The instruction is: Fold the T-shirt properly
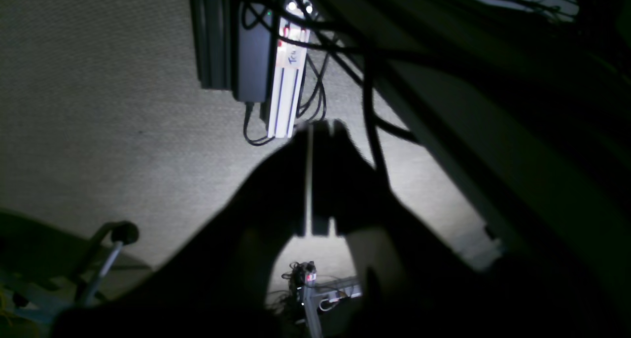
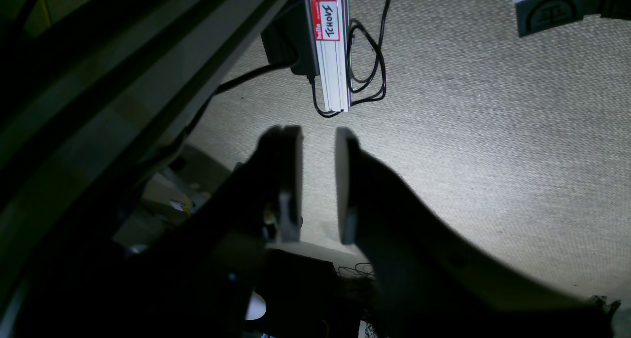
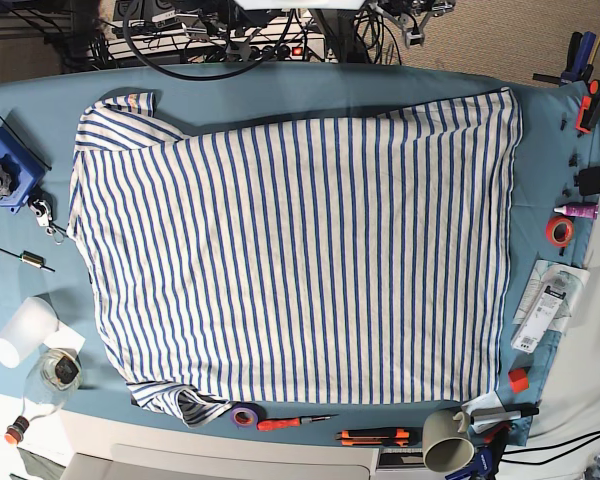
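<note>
The T-shirt (image 3: pixel 295 255), white with thin blue stripes, lies spread flat over most of the teal table cloth (image 3: pixel 320 90) in the base view. One sleeve is bunched at the far left corner and another at the near left corner. Parts of both arms show at the top edge of the base view. In the left wrist view my left gripper (image 1: pixel 318 127) is shut and holds nothing, hanging over carpeted floor. The right wrist view has my right gripper (image 2: pixel 318 131) open with bare carpet showing between its fingers. No part of the T-shirt appears in either wrist view.
Around the shirt lie a blue box (image 3: pixel 5 170), a white cup (image 3: pixel 22 332), a glass bottle (image 3: pixel 48 380), a tape roll (image 3: pixel 244 415), a screwdriver (image 3: pixel 290 422), a mug (image 3: pixel 442 440) and an orange tape roll (image 3: pixel 559 231). A labelled rail (image 2: pixel 331 57) with cables crosses the floor.
</note>
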Available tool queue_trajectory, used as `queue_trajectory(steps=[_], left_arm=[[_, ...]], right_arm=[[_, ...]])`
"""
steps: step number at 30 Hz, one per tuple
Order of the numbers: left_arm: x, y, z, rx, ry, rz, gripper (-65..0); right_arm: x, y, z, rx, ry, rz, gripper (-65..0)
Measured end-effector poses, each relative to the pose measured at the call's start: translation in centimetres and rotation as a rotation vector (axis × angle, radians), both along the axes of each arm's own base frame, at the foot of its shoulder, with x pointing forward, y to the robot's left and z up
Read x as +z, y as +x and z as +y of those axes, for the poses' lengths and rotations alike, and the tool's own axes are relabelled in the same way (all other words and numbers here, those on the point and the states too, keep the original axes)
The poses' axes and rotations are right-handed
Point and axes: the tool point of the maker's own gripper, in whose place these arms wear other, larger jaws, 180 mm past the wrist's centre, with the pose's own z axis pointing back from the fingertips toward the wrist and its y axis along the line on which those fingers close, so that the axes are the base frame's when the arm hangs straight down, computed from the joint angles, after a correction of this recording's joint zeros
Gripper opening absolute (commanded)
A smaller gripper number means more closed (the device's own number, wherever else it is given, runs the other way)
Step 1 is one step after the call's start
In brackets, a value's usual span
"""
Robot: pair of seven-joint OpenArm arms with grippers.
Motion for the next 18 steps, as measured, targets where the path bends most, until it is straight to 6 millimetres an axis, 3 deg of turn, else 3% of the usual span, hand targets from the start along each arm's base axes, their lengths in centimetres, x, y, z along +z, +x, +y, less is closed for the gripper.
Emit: queue_trajectory(steps=[11,18], left_arm=[[-0.1,-1.3,5.6,-0.012,0.085,0.021,-65.0],[-0.1,-1.1,7.7,-0.016,0.119,0.009,-65.0]], right_arm=[[0.0,0.0,-2.0,0.003,-0.029,0.0,-52.5],[0.0,0.0,-2.6,0.003,-0.038,0.0,-52.5]])
